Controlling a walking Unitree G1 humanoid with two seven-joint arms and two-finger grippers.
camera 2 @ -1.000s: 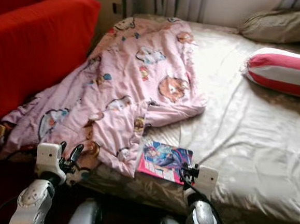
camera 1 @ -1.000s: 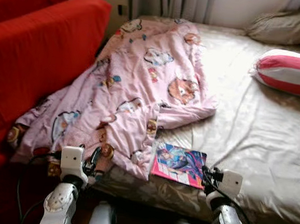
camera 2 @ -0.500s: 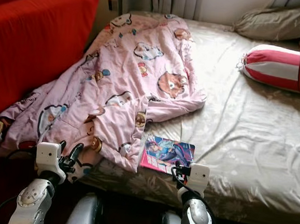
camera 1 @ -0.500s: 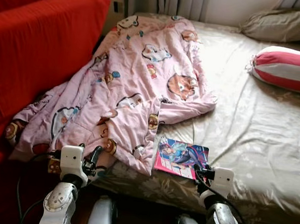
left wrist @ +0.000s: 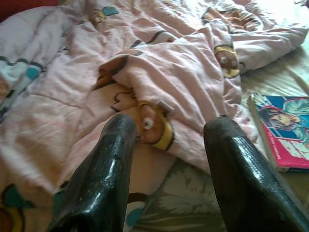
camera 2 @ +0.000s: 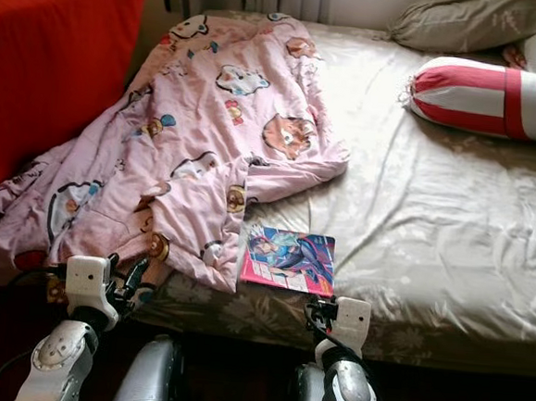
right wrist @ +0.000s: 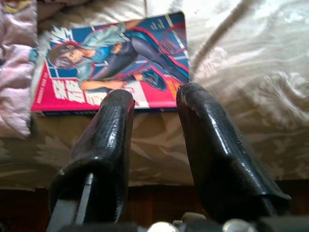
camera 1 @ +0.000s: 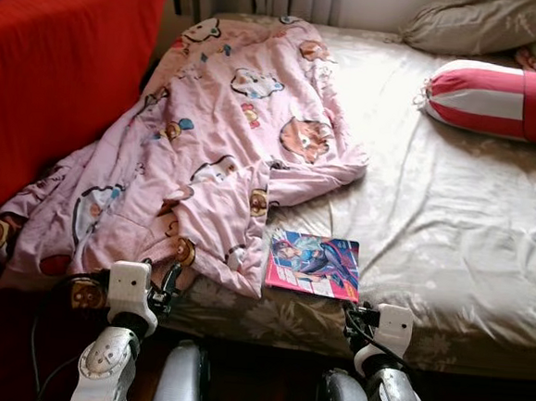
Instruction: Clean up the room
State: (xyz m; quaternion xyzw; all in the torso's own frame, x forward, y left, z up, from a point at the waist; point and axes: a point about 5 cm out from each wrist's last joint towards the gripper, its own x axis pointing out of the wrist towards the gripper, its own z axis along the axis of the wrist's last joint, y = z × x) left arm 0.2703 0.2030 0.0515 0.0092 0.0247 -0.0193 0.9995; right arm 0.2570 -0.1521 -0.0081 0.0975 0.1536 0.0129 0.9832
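A pink cartoon-print blanket (camera 1: 216, 150) lies crumpled over the left part of the bed, its edge hanging over the front. A colourful comic book (camera 1: 315, 264) lies flat near the bed's front edge, just right of the blanket. My left gripper (left wrist: 166, 140) is open, low at the bed's front edge, its fingertips at the blanket's hanging hem. My right gripper (right wrist: 154, 99) is open too, held just short of the book's near edge, nothing between its fingers.
A red sofa (camera 1: 53, 100) stands tight against the bed's left side. A red-and-white striped bolster (camera 1: 499, 98) and a beige pillow (camera 1: 477, 26) lie at the far right of the beige sheet (camera 1: 451, 233). Dark floor runs under the bed's front edge.
The camera has tipped and shifted, so the bed sits higher and more to the left in the picture. Both grippers have come down a little at the bed's front edge, still open.
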